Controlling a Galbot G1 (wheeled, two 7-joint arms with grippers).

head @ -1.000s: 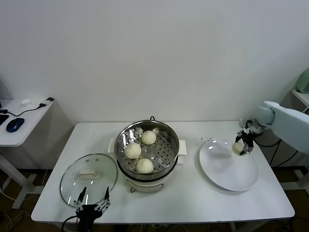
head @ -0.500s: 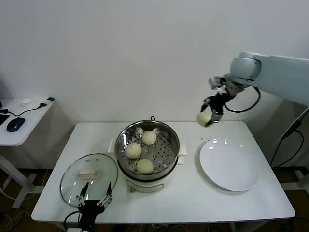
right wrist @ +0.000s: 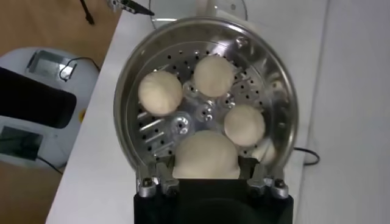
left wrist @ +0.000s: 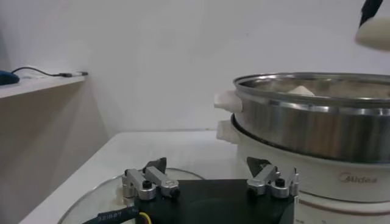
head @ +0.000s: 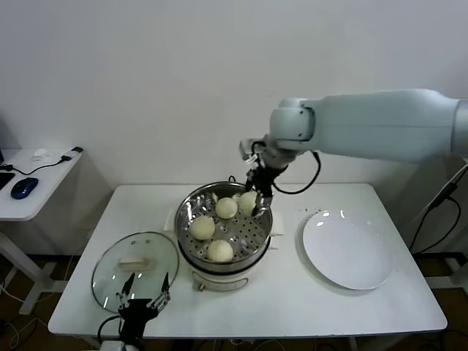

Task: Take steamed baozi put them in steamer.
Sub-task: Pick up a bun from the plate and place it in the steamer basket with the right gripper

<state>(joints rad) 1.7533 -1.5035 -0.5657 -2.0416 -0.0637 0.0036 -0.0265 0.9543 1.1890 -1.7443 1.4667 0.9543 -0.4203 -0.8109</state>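
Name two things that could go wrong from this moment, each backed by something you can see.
1. The right claw holds the fourth baozi over the back right of the steamer's tray; released here, it might strike the steamer's wall and roll.
2. Three buns already sit on the tray, so dropping it blindly could dent one.

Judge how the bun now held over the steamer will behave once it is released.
The bun, clamped by the right gripper, looks soft, probably light. Round and domed, it may roll on the steamer tray. It probably settles beside the three buns there.
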